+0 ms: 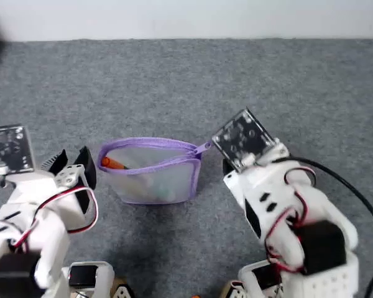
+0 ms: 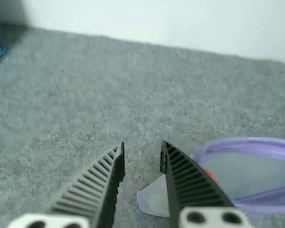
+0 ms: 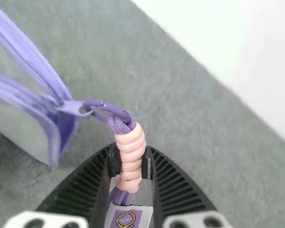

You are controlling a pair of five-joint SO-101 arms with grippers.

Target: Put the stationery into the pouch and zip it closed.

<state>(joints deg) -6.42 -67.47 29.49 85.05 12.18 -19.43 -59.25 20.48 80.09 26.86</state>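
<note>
We saw the pouch (image 1: 152, 172) standing mid-surface between the two arms. It was a soft, translucent bag edged in purple zipper tape, and its mouth was open along the top. An orange pen (image 1: 114, 163) lay inside near one end. The right claw (image 3: 130, 149) was pinching the zipper pull (image 3: 128, 135), a coiled peach cord on a purple loop. The left claw (image 2: 142, 145) hung slightly spread just beside the pouch's other end. The surface (image 1: 186, 81) was grey and felt-like, meeting a white wall (image 1: 186, 18).

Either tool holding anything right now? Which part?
Right tool grips the pouch by its zipper pull cord. Left tool is open beside the pouch, holding nothing.
</note>
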